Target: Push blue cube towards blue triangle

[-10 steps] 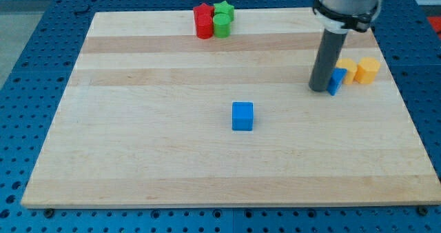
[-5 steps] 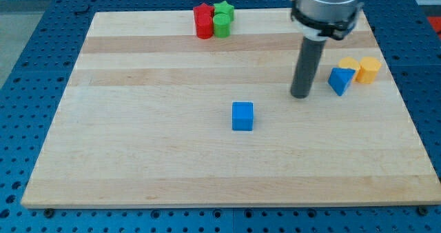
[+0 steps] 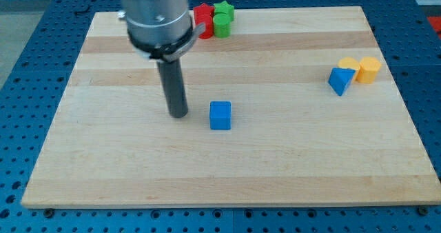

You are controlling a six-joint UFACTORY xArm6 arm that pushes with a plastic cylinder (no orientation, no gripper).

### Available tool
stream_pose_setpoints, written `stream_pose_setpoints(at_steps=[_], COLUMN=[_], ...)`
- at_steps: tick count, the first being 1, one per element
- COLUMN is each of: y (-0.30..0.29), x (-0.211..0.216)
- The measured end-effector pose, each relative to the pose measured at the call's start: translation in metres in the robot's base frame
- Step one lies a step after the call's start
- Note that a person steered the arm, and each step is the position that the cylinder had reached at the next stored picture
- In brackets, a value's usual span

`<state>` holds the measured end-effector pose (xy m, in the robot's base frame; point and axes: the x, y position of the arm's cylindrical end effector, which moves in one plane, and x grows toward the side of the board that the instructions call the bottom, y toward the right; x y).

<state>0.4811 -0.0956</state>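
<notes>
Wooden board point(image 3: 96, 157) fills the view, and the dark rod is down on it: my tip point(image 3: 179, 114) sits at nine o'clock of the blue cube point(image 3: 220, 115), near, a clear gap between. No jaws here, nothing held. Blue triangle point(image 3: 338, 80) waits well apart at three o'clock, touching a yellow block point(image 3: 348, 66).

Block count on the surface point(image 3: 103, 157): 8 total. Blue: 2, one cube point(image 3: 220, 115) and one triangle point(image 3: 338, 80). Yellow: 2, side by side at the view's right, left one point(image 3: 349, 65), right one point(image 3: 369, 68); shapes unclear. Red: 2 point(image 3: 202, 18), partly hidden. Green: 2, a star point(image 3: 224, 10) and a cylinder point(image 3: 221, 25). Rods: 1, my tip point(image 3: 179, 114).
</notes>
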Motion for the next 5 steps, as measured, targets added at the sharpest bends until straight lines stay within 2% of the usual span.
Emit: stream_pose_setpoints(at_steps=[1, 4, 5], y=[0.010, 0.150, 0.157], x=[0.012, 0.008, 0.008])
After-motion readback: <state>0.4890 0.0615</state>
